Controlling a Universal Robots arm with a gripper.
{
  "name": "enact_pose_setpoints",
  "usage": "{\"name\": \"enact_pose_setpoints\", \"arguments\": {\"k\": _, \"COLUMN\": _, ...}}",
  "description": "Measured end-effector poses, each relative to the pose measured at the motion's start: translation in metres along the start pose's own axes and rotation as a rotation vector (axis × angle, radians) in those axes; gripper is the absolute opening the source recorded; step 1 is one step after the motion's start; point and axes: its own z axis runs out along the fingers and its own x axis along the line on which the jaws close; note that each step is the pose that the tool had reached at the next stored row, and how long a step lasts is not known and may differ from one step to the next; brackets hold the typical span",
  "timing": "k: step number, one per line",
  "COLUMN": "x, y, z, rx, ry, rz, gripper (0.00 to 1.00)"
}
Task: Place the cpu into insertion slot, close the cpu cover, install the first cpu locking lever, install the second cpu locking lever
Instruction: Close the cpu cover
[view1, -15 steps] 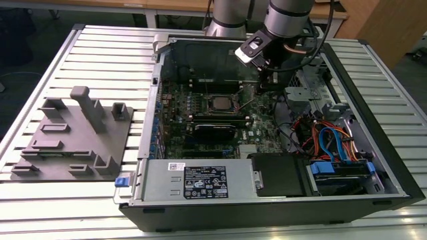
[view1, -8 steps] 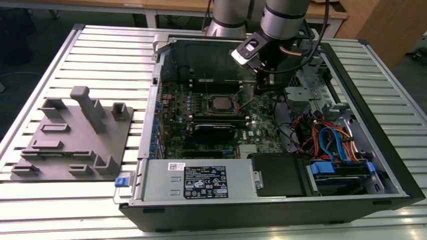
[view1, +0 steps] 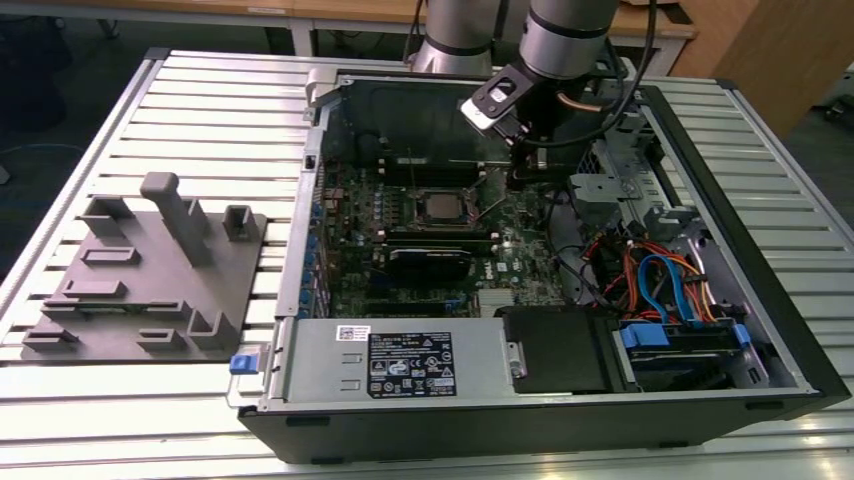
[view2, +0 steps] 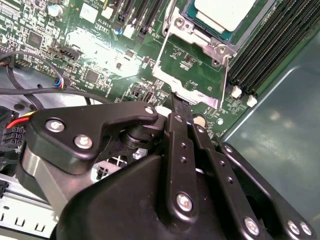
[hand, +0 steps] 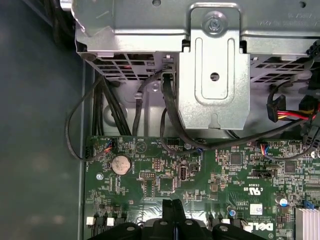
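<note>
The cpu (view2: 225, 11), with its dull silver top, lies in the insertion slot (view2: 218, 49) on the green board; in the exterior view the cpu (view1: 438, 206) sits mid-board. The cpu cover (view2: 200, 96), a thin silvery frame, is swung open beside the slot, and green board shows through its window. My gripper (view2: 177, 100) is shut, its black fingertips pressed together at the cover's free edge. The first wrist view has the gripper (hand: 172, 210) tips closed over the board. In the exterior view the gripper (view1: 518, 160) hangs to the right of the slot.
Long black memory slots (view2: 270, 45) run beside the socket. A silver drive cage (hand: 214, 65) and black cables (hand: 167, 115) lie past the board's edge. The case wall (view1: 747, 180) is close by. A grey fixture plate (view1: 147, 270) sits at the exterior view's left.
</note>
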Motion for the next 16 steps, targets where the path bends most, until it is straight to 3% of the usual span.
{"name": "enact_pose_setpoints", "arguments": {"k": 4, "x": 0.0000, "y": -0.0010, "z": 0.0000, "rx": 0.0000, "ry": -0.0001, "rz": 0.000, "gripper": 0.10}}
{"name": "enact_pose_setpoints", "arguments": {"k": 16, "x": 0.0002, "y": -0.0144, "z": 0.0002, "rx": 0.0000, "ry": 0.0001, "rz": 0.000, "gripper": 0.10}}
